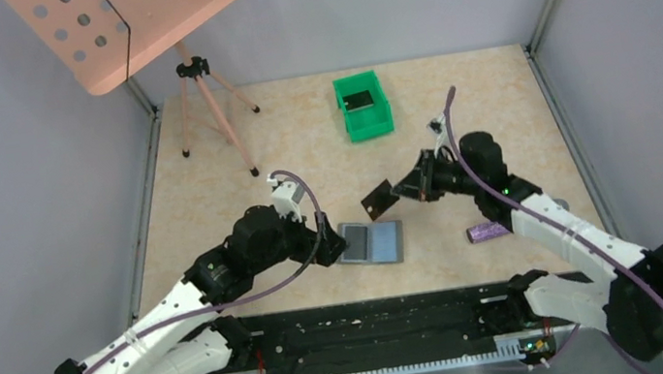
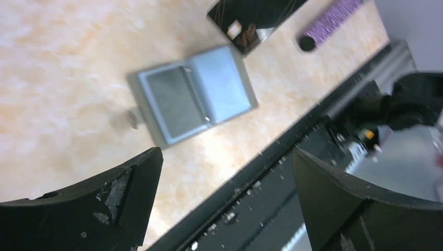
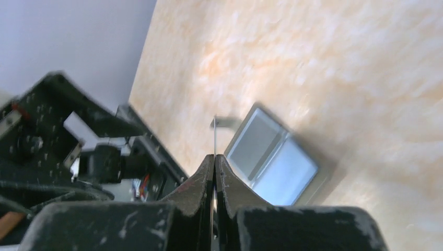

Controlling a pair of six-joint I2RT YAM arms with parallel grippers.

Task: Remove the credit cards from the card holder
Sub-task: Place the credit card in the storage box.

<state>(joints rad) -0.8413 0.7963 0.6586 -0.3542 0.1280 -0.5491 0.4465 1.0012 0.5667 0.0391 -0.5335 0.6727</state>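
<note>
The card holder [image 1: 372, 242] lies unfolded and flat on the desk [image 1: 236, 161], its grey half beside its light blue half. Just off the holder's left edge is the left tool [image 2: 225, 162], lifted clear of it, jaws spread wide and released, with nothing between them. Just beyond the holder's far edge, raised off the desk, the right tool [image 3: 214, 159] is clenched on a thin dark card [image 1: 378, 200], seen edge-on in the right wrist view. Well beyond the holder, toward the far end of the desk, stands a green bin [image 1: 368, 123] with a dark card-shaped piece [image 1: 359, 100] inside. A purple cylinder [image 1: 488, 230] lies right of the holder.
</note>
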